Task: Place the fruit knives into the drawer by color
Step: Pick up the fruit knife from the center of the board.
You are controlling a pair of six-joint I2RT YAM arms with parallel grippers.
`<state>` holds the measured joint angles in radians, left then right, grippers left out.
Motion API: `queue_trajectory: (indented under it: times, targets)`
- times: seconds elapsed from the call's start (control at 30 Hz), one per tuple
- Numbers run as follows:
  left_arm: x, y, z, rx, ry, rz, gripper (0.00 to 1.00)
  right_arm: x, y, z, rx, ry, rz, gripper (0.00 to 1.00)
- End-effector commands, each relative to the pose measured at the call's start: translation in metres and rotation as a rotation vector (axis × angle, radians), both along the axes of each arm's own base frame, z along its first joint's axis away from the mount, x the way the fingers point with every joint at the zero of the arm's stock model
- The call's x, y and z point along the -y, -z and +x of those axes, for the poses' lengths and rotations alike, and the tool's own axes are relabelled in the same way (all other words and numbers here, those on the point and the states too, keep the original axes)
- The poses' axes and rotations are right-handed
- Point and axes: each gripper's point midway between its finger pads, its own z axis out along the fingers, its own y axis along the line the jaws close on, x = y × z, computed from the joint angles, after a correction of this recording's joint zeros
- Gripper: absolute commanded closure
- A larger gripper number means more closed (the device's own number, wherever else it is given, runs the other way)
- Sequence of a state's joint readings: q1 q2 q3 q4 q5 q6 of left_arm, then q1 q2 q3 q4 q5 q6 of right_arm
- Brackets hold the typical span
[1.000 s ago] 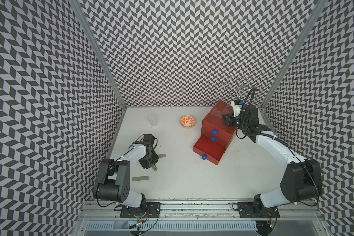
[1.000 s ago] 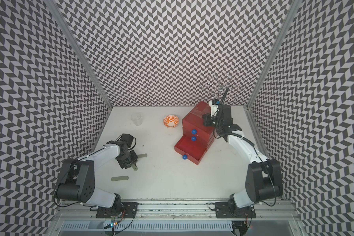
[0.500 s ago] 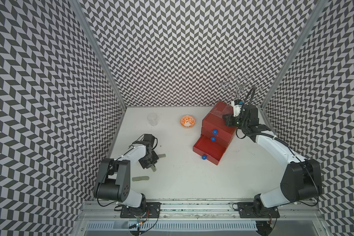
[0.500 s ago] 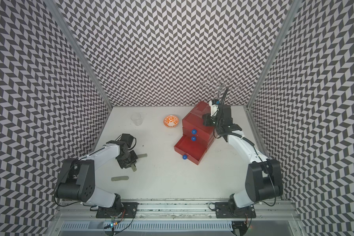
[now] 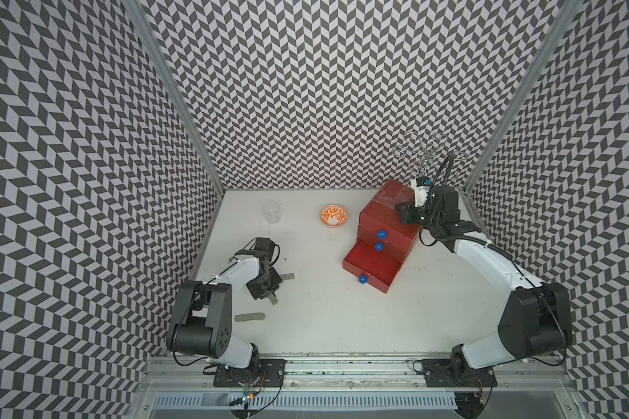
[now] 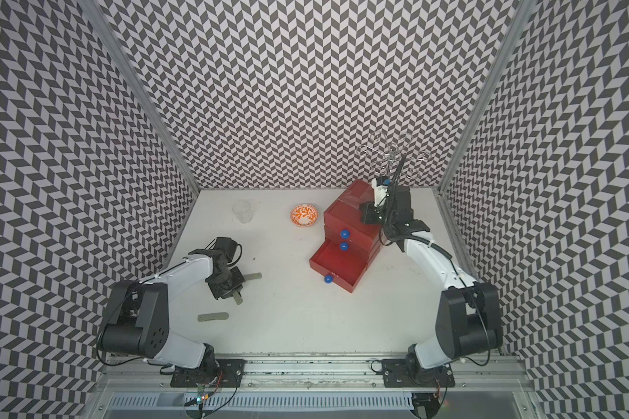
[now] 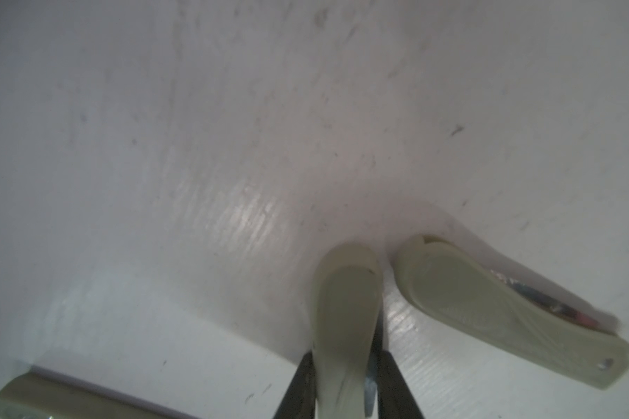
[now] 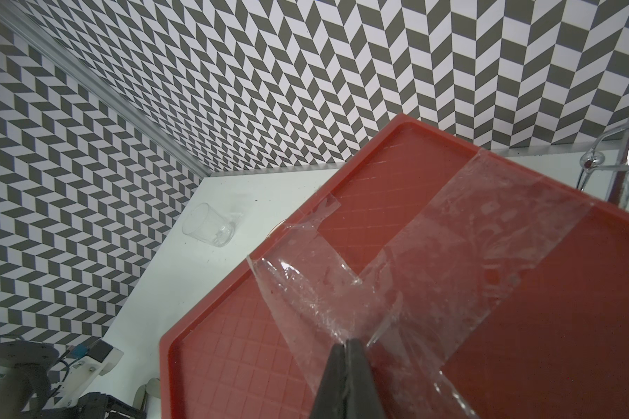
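My left gripper (image 5: pixel 266 290) is shut on a grey-green fruit knife (image 7: pixel 345 319), low over the white table; the knife's end pokes out from under the gripper (image 5: pixel 272 299). A second knife (image 7: pixel 487 308) lies beside it on the table (image 5: pixel 287 277), and a third (image 5: pixel 249 317) lies nearer the front. The drawer chest (image 5: pixel 385 221) is red with blue knobs, and its bottom drawer (image 5: pixel 373 266) is pulled out and looks empty. My right gripper (image 8: pixel 346 344) is shut with nothing in it, its tips on the chest's taped top.
A clear glass (image 5: pixel 271 212) and an orange-patterned bowl (image 5: pixel 333 217) stand near the back wall. A wire rack (image 5: pixel 427 152) rises behind the chest. Patterned walls close in the table on three sides.
My left gripper's jaws have narrowed onto the knife. Neither arm has visibly shifted.
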<state>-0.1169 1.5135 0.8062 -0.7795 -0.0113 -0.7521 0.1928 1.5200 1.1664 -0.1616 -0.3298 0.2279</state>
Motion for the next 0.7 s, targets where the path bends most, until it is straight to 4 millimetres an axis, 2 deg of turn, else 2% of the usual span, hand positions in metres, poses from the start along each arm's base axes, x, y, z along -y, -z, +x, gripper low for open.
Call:
queue_trajectory:
  times: [0.0, 0.4, 0.67]
  targets:
    - [0.004, -0.001, -0.003, -0.003, 0.004, -0.028, 0.84, 0.018, 0.122, -0.054, -0.451, 0.028, -0.119, 0.99]
    - [0.022, -0.017, -0.005, 0.045, -0.002, -0.084, 0.84, 0.018, 0.119, -0.054, -0.446, 0.030, -0.116, 0.99]
    - [0.058, -0.033, 0.007, 0.090, 0.041, -0.141, 0.84, 0.018, 0.118, -0.054, -0.443, 0.030, -0.116, 0.99]
